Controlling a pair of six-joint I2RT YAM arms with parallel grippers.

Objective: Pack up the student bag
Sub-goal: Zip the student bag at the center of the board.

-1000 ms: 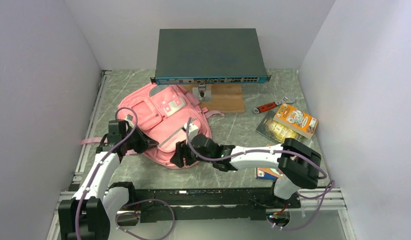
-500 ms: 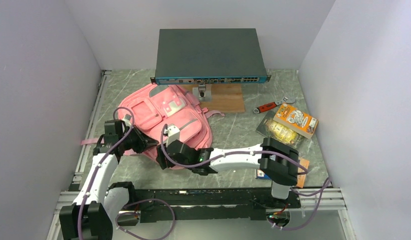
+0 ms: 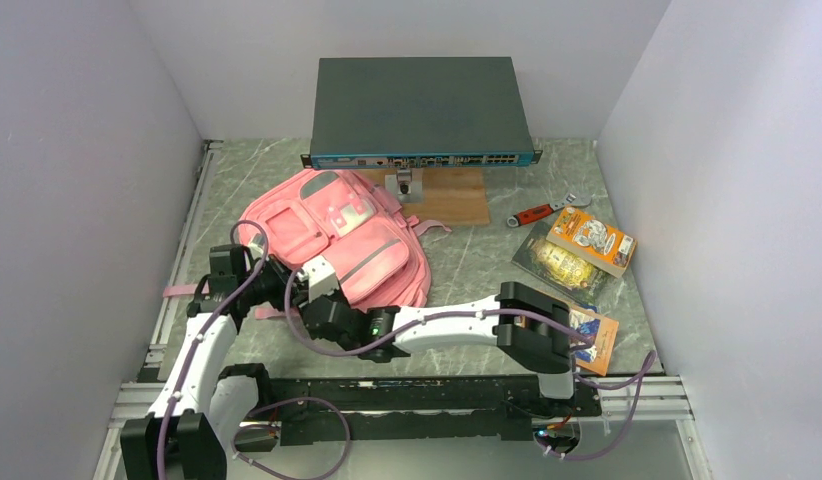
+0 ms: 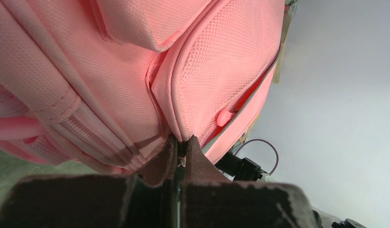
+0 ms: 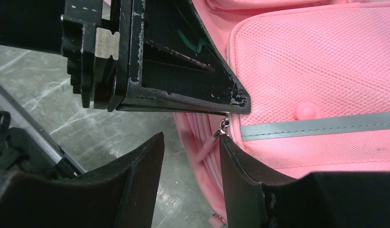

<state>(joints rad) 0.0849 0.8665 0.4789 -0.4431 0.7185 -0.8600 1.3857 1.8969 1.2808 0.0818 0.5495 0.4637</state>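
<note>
When I check the top view, the backpack [image 3: 337, 235] lies left of centre on the table [image 3: 467, 260], with the left end effector [image 3: 277, 283] and right end effector [image 3: 302, 295] both at its near edge. Left wrist: fingers [image 4: 165, 154] pinched tight on a backpack seam. Right wrist: jaws half apart, pink zip tab [image 5: 208, 146] in the gap, not gripped.

Plain pale walls [image 3: 77, 150] on three sides, grey marbled tabletop [image 3: 467, 262], wooden board [image 3: 457, 205] at the back
</note>
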